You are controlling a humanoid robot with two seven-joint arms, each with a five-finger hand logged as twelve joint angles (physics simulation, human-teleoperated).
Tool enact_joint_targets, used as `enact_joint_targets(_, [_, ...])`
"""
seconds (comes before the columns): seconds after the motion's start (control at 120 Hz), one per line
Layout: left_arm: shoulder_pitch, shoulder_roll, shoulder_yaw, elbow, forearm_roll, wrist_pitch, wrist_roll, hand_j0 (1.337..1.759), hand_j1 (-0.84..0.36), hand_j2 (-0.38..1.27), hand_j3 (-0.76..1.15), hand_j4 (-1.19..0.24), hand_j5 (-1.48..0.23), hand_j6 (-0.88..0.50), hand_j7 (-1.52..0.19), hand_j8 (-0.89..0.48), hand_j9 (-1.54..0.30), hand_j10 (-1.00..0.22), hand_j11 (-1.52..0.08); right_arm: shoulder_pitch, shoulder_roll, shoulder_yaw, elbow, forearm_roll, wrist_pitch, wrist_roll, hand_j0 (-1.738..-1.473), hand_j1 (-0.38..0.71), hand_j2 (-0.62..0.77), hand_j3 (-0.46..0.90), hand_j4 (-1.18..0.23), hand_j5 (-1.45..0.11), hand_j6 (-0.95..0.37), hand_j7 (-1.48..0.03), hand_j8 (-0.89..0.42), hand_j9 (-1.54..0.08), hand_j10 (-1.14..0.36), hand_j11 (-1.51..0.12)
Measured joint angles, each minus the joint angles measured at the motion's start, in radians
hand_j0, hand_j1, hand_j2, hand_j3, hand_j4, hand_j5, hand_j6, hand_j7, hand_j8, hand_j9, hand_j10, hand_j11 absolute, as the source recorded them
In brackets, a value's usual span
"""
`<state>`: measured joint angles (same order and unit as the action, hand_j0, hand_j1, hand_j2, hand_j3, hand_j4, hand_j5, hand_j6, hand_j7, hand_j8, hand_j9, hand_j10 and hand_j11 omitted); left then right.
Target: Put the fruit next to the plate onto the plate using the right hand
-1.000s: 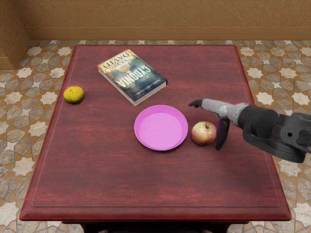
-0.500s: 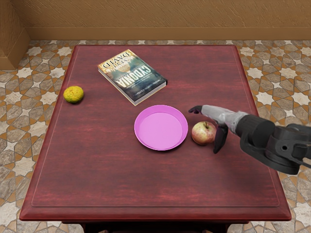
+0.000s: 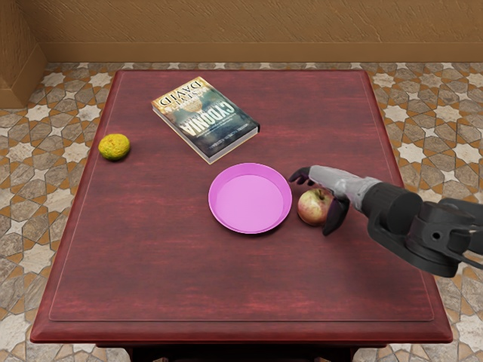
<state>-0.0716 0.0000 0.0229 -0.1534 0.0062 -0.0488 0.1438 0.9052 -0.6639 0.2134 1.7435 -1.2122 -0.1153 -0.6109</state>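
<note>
Now, apple [image 3: 315, 207]: on the desk [image 3: 151, 249], just beside the plate [image 3: 249, 200] at its right rim, toward the desk's right edge.
right hand [image 3: 334, 186]: arched over the apple.
fingers [image 3: 302, 179]: spread wide, straddling the apple, not closed on it.

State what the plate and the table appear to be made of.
Plate: likely plastic, matte; flat uniform pink, no pattern or glare. Table: looks like dark reddish stained wood, satin; streaky grain, moulded edge. Being a render, neither is certain.
</note>
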Motion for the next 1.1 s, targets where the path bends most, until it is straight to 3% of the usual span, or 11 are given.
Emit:
enact_joint_targets(0.4, [0.001, 0.0, 0.0, 0.0, 0.0, 0.0, 0.0, 1.658, 0.34, 0.0, 0.0, -0.01, -0.01, -0.01, -0.01, -0.01, -0.01, -0.01, -0.01, -0.021, -0.002, 0.003, 0.0, -0.001, -0.019, 0.0, -1.658, 0.04, -0.06, 0.0, -0.33, -0.43, -0.33, -0.43, -0.33, -0.43, -0.33, -0.43])
enact_joint_targets(0.6, [0.001, 0.0, 0.0, 0.0, 0.0, 0.0, 0.0, 1.658, 0.34, 0.0, 0.0, -0.01, -0.01, -0.01, -0.01, -0.01, -0.01, -0.01, -0.01, -0.032, 0.001, 0.009, 0.0, -0.001, -0.033, 0.0, -1.658, 0.14, -0.08, 0.0, -0.42, -0.53, -0.41, -0.53, -0.38, -0.53, -0.42, -0.53])
enact_joint_targets(0.908, [0.001, 0.0, 0.0, 0.0, 0.0, 0.0, 0.0, 1.658, 0.34, 0.0, 0.0, -0.01, -0.01, -0.01, -0.01, -0.01, -0.01, -0.01, -0.01, -0.044, 0.002, 0.013, 0.0, -0.003, -0.044, -0.002, -1.647, 0.16, -0.08, 0.0, -0.53, -0.75, -0.3, -0.72, -0.26, -0.75, -0.37, -0.76])
enact_joint_targets(1.1, [0.001, 0.0, 0.0, 0.0, 0.0, 0.0, 0.0, 1.658, 0.34, 0.0, 0.0, -0.01, -0.01, -0.01, -0.01, -0.01, -0.01, -0.01, -0.01, -0.054, 0.002, 0.023, 0.0, -0.005, -0.044, -0.002, -1.642, 0.16, -0.08, 0.0, -0.51, -0.83, -0.27, -0.78, -0.23, -0.82, -0.35, -0.83])
